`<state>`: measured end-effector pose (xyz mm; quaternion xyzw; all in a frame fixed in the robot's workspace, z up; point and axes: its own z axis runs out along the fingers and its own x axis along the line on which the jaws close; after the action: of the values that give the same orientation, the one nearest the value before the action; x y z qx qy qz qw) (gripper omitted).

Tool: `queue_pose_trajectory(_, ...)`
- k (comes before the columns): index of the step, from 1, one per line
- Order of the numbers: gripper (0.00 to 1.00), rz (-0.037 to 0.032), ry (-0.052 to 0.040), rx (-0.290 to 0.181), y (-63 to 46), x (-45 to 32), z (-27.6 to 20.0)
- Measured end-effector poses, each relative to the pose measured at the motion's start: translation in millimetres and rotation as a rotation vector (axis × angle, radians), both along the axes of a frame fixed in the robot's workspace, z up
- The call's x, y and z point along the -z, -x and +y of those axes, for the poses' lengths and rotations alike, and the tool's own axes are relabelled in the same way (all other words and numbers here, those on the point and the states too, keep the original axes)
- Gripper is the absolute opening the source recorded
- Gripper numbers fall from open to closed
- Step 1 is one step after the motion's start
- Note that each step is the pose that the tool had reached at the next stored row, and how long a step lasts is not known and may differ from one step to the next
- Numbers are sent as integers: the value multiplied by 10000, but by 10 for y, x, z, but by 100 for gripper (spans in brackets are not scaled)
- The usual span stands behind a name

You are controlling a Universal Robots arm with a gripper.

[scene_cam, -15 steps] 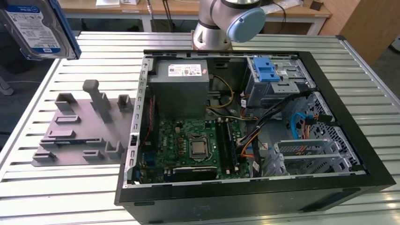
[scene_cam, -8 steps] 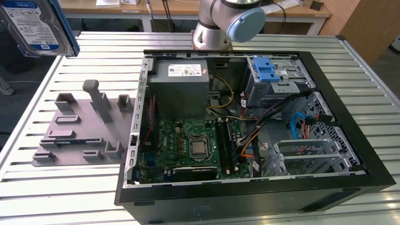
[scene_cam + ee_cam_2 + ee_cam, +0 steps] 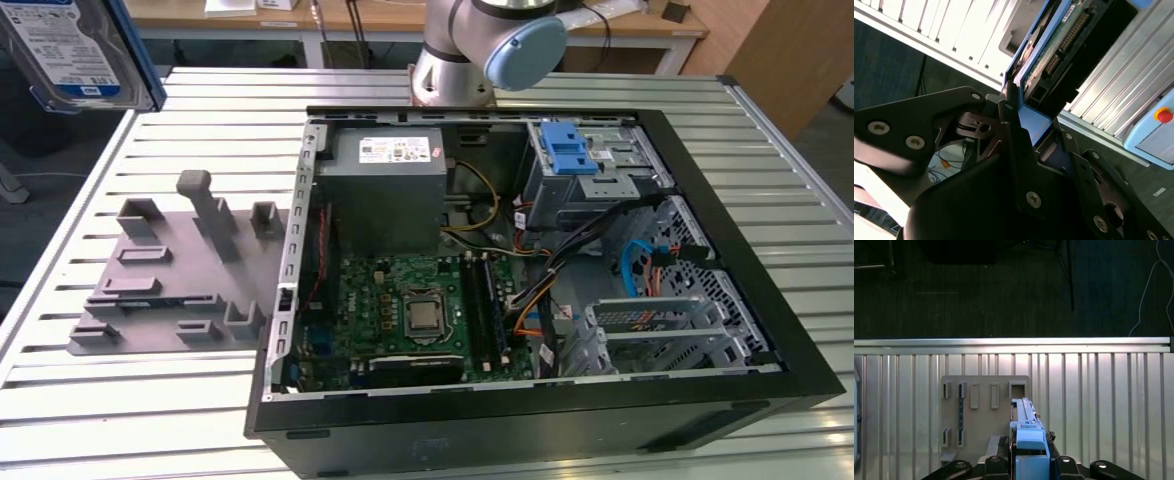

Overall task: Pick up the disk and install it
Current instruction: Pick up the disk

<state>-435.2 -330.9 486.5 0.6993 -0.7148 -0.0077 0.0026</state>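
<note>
The disk was up in the air, clear of the table and well off to the exterior view's left of the open computer case. Its blue side rail and labelled face were turned toward me. In the second wrist view the gripper was pinching the disk by its flat faces, with a black finger pressed against one side. In the first wrist view the disk showed edge-on above the grey fixture plate, which lay on the table just beside the case. Inside the case sat the grey power supply box and the drive cage with its blue latch. The arm's base stood behind the case.
</note>
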Motion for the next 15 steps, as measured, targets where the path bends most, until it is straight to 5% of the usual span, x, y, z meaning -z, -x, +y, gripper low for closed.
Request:
queue_pose_trajectory(11, 36, 0, 0, 0, 0, -209, 0)
queue_pose_trajectory(15, 36, 0, 0, -1, 0, -231, -5)
